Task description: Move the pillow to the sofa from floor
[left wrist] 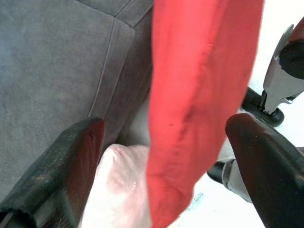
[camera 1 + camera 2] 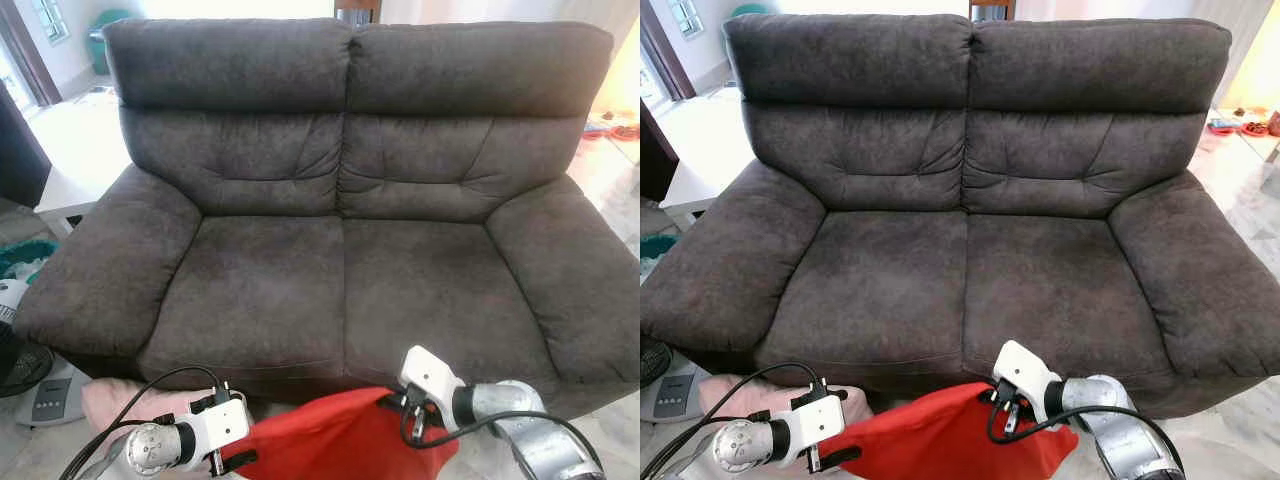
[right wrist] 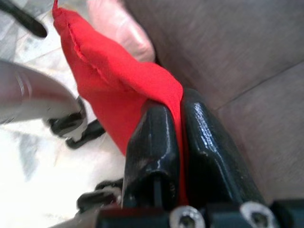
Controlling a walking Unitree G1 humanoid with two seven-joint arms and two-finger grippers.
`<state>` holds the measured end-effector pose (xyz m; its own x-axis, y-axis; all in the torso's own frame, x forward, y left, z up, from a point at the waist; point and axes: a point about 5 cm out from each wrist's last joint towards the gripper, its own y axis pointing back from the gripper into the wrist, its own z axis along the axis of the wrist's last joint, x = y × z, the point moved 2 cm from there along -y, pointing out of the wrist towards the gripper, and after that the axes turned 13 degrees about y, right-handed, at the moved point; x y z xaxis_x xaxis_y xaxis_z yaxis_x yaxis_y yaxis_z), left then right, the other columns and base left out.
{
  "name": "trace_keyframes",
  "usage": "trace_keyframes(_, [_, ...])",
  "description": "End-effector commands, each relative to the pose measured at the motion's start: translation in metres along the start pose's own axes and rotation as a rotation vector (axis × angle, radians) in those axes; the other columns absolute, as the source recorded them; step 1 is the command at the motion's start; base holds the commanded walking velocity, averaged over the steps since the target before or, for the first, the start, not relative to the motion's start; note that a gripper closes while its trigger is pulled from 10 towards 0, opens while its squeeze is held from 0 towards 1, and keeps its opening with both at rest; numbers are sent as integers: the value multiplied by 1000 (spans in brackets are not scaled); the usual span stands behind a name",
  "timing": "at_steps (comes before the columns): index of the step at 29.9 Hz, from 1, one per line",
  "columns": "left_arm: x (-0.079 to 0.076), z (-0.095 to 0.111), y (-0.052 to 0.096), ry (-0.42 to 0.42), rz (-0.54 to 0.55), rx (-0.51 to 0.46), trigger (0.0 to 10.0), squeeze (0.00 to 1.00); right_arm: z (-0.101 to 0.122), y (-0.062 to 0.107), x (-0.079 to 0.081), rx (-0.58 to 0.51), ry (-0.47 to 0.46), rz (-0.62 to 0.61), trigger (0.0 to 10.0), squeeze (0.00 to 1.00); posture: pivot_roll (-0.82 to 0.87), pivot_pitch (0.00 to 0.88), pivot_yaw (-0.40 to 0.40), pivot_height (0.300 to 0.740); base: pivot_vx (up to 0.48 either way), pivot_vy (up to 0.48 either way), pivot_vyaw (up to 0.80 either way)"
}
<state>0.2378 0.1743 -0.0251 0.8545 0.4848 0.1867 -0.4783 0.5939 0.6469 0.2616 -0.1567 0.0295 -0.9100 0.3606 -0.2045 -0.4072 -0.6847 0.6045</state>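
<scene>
Pillow, red, hangs just before the sofa front edge. Right gripper pinches its corner, fingers pressed together. Left gripper fingers spread either side of the fabric.

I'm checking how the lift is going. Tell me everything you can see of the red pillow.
The red pillow is plain red fabric with a stitched edge seam, soft and sagging, not flat. It hangs in front of the grey sofa's seat edge, below cushion level, held up between the two arms. The right gripper pinches one corner, fabric squeezed between its closed fingers. The left gripper straddles the opposite edge with fingers spread, not visibly clamped. Behind and below it lies a pale pink cushion.
</scene>
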Motion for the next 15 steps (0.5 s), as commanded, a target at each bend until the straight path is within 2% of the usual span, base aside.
trace_keyframes(1, [7,2,4,-9,10,-6,10000,0,32,9,-22,-120,64,-79,10000,0,105,0,-36,740,0,0,0])
trace_keyframes(9, [10,-2,7,-30,24,35,10000,0,38,15,-21,-143,69,-55,10000,0,102,0,-34,740,0,0,0])
trace_keyframes(15, [18,-7,12,-40,74,54,10000,0,40,18,-13,-159,74,2,10000,0,104,0,-33,740,0,0,0])
